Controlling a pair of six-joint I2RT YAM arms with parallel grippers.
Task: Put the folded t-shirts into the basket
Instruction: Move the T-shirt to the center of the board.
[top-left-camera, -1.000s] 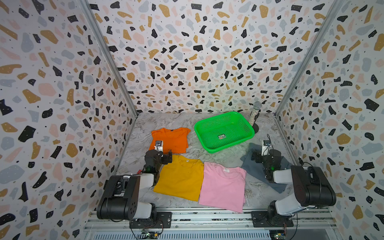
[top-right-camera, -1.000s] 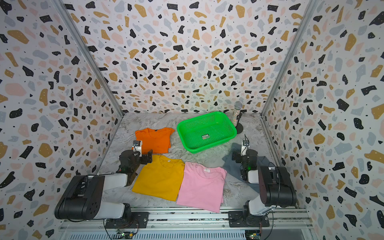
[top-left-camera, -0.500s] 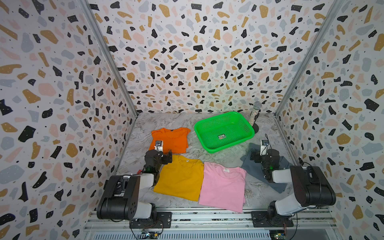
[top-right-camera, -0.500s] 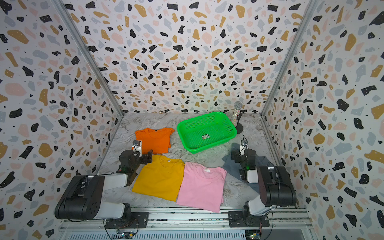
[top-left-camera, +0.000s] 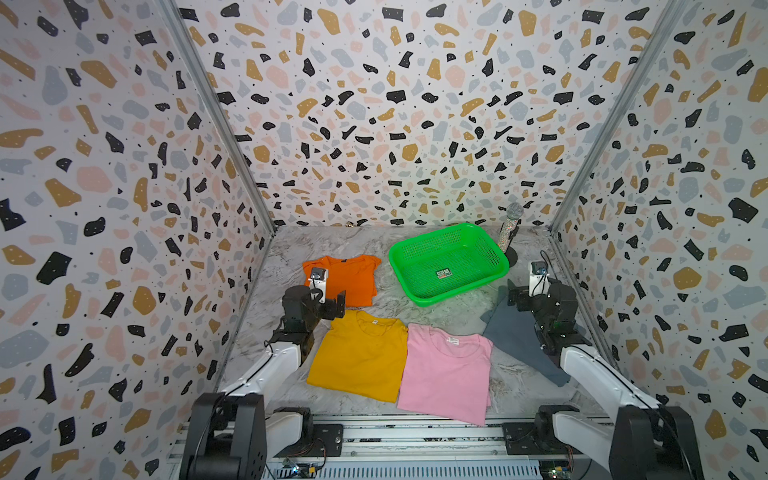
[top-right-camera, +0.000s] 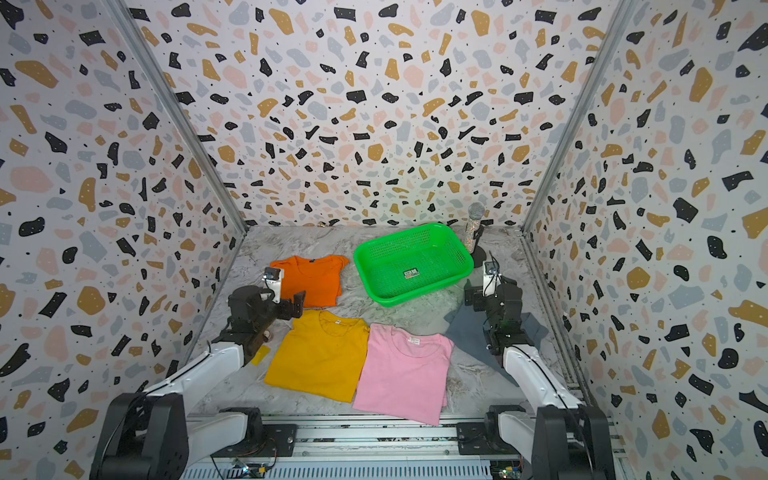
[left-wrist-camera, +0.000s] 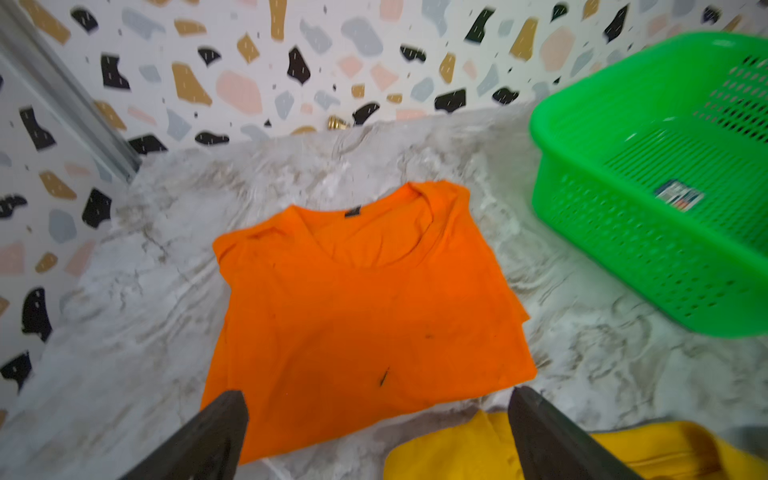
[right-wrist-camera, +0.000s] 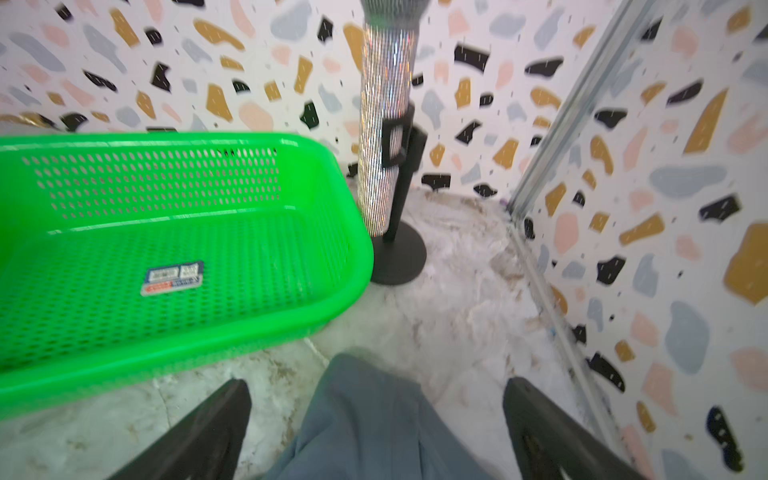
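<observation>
Noted left pincer (left-wrist-camera: 378, 399) wide, empty, poised at near hem of orange shirt (top-left-camera: 345, 276), straight ahead. Logged yellow shirt (top-left-camera: 357, 357), pink shirt (top-left-camera: 446, 374) flat on table (top-left-camera: 291, 257), front centre; basket (top-left-camera: 440, 245) empty, back right. Noted grey shirt (top-left-camera: 515, 340) under right pincer (right-wrist-camera: 378, 386), also wide, empty. Judged right arm nearer basket.

Open room above the basket (top-left-camera: 436, 243) (microphone stand (top-left-camera: 509, 235) crowds its far corner).

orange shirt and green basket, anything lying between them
Nothing: only a bare strip of marble tabletop separates the orange shirt from the green basket, clearest in the left wrist view.
</observation>
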